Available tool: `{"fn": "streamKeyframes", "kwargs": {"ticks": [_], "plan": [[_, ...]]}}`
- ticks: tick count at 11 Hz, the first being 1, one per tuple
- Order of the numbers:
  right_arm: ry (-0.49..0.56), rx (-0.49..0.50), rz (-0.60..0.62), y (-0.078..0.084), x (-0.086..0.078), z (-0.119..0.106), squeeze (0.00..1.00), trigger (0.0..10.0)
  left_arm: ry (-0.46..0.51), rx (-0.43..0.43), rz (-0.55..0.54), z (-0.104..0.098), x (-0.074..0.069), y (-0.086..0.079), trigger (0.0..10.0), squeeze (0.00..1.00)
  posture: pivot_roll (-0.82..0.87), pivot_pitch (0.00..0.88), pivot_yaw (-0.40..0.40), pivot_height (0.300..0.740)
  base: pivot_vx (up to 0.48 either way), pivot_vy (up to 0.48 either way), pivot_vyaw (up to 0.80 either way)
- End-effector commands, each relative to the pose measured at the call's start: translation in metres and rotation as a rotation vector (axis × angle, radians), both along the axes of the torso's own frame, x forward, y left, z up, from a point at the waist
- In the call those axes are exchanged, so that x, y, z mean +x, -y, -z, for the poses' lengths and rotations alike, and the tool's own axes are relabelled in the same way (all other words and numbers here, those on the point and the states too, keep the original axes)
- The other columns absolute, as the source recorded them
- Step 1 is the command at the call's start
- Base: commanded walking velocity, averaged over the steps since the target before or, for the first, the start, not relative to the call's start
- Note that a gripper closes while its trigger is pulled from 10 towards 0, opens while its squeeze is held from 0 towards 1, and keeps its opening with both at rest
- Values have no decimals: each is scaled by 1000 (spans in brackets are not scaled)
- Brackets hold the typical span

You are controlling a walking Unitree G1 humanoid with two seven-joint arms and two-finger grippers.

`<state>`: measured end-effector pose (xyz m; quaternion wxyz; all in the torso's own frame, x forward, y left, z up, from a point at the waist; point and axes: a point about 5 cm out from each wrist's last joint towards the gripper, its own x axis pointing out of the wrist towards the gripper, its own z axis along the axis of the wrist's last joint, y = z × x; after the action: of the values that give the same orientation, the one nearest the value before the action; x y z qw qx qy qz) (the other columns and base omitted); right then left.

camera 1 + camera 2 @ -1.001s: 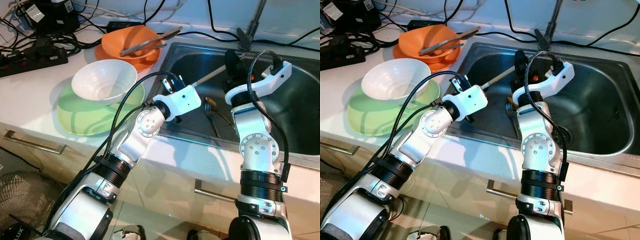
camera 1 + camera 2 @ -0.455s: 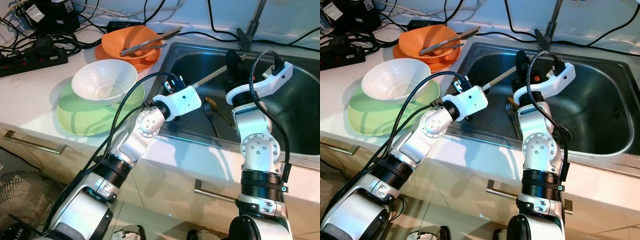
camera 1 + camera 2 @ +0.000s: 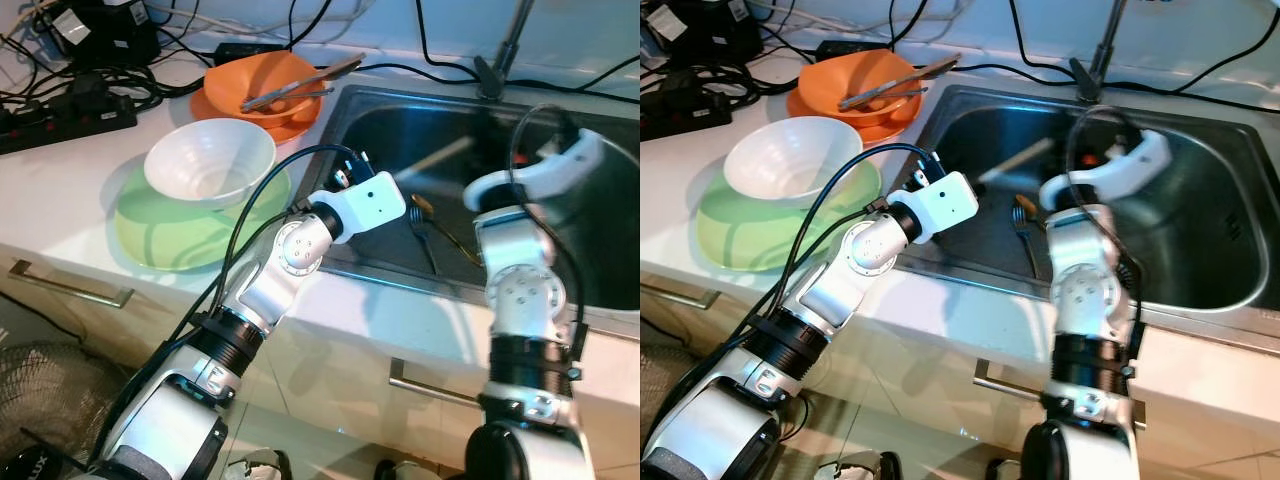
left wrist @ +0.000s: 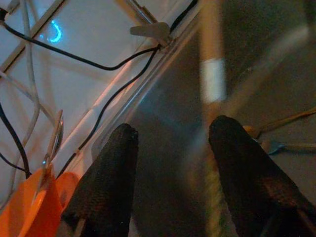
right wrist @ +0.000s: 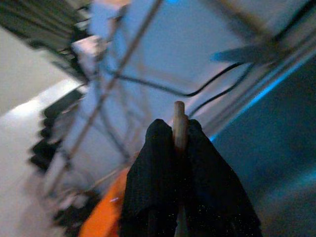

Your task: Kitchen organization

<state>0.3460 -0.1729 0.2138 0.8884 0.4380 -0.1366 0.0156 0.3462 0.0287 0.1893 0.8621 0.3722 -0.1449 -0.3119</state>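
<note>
Open sink basin (image 3: pixel 1200 230), fork (image 3: pixel 421 232) on its floor, bowls (image 3: pixel 210 160) crowding the left counter

home kitchen, steel sink (image 3: pixel 560 285) set in white counter (image 3: pixel 60 190), stacked bowls (image 3: pixel 210 160), drawer handles (image 3: pixel 70 290) below

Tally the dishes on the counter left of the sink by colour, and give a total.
Orange bowl: 1
Orange plate under it: 1
White bowl: 1
Green plate under the white bowl: 1
Total: 4
</note>
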Motion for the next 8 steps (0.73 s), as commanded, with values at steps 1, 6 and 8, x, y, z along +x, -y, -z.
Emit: {"fn": "streamKeyframes", "kwargs": {"ticks": [1, 6, 8], "plan": [[-18, 2, 47, 7, 1, 2, 0, 0, -1, -11, 16, -2, -1, 0, 10000, 1000, 78, 86, 42, 740, 0, 0, 0], [-98, -196, 219, 32, 8, 16, 0, 7843, -107, -162, 24, 1, -4, 2, 10000, 0, 86, 83, 41, 740, 0, 0, 0], [-77, -349, 230, 30, 10, 12, 0, 10000, -183, -288, -3, 3, -4, -3, 10000, 0, 83, 82, 41, 740, 0, 0, 0]]}}
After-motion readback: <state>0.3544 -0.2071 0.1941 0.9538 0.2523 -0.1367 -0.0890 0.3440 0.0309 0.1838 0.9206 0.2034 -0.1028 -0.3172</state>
